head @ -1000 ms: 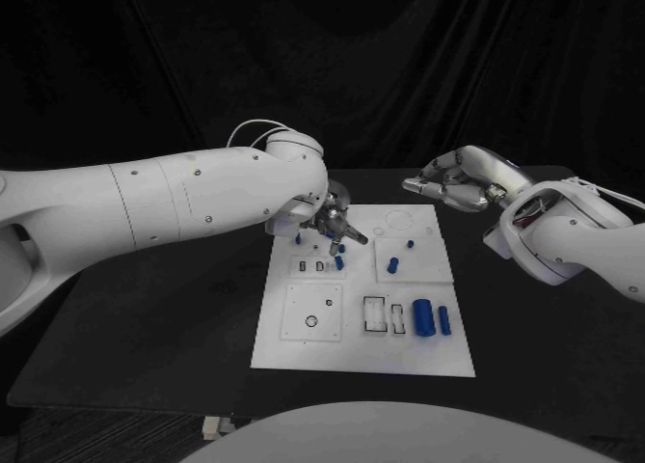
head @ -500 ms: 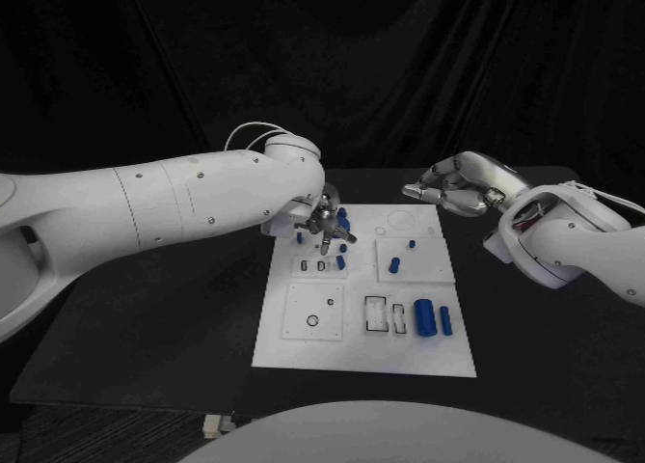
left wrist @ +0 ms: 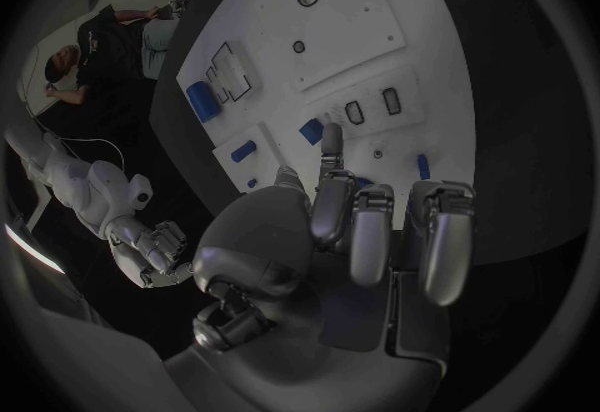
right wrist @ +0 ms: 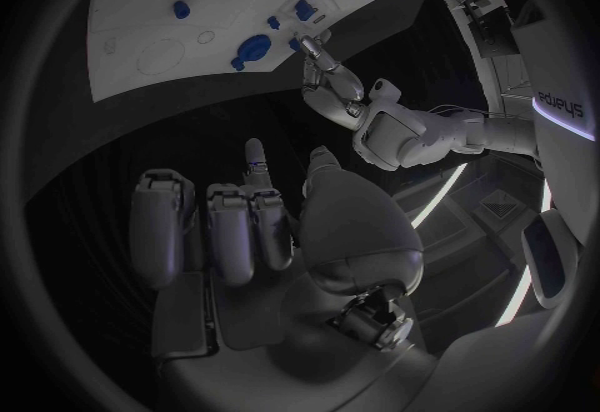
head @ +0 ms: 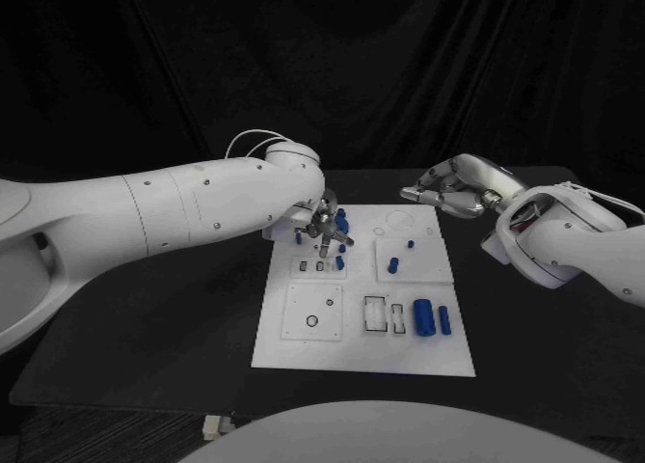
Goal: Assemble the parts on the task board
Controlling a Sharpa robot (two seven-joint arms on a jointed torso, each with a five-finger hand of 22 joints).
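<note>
Left hand: silver many-fingered left hand [head: 327, 227] reaches over the far left corner of the white rectangular task board [head: 363, 357], fingers curled down among small blue parts [head: 340, 221]; whether it grips one, I cannot tell.
Right hand: silver right hand [head: 451, 185] hovers clenched, empty, beyond the board's far right corner.
Parts: blue cylinders [head: 425, 317] lie mid-board.

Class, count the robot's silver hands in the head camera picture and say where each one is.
2. The left hand is over the far left part of the task board, among blue parts. The right hand is above the table beyond the board's far right corner.
</note>
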